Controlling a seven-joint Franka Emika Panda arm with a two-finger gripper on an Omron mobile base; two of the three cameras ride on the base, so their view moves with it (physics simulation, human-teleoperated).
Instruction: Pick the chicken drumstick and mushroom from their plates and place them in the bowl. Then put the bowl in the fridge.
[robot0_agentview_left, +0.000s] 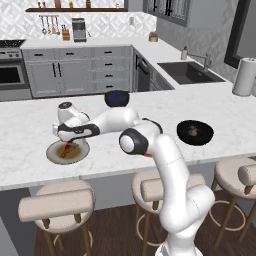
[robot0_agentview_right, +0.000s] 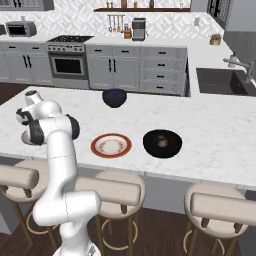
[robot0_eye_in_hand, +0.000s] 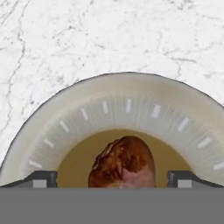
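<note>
The chicken drumstick (robot0_eye_in_hand: 124, 162) lies on the brownish centre of the grey-olive plate (robot0_eye_in_hand: 127, 105), which sits near the island's front left edge (robot0_agentview_left: 52, 155). My gripper (robot0_eye_in_hand: 112, 179) hangs open just above it, one fingertip on each side of the meat, and in the left base view it (robot0_agentview_left: 67, 142) points straight down over the drumstick (robot0_agentview_left: 67, 150). The red-rimmed white plate (robot0_agentview_right: 111, 145) lies to the right; the mushroom is on the black plate beside it. The dark bowl (robot0_agentview_left: 116, 98) stands at the island's far edge. The fridge is out of view.
A flat black plate (robot0_agentview_left: 195, 132) with a small brown lump lies right of the arm. A paper-towel roll (robot0_agentview_left: 245, 76) stands at the far right. Stools (robot0_agentview_left: 57, 202) line the island's near side. The sink (robot0_agentview_left: 190, 72) is behind.
</note>
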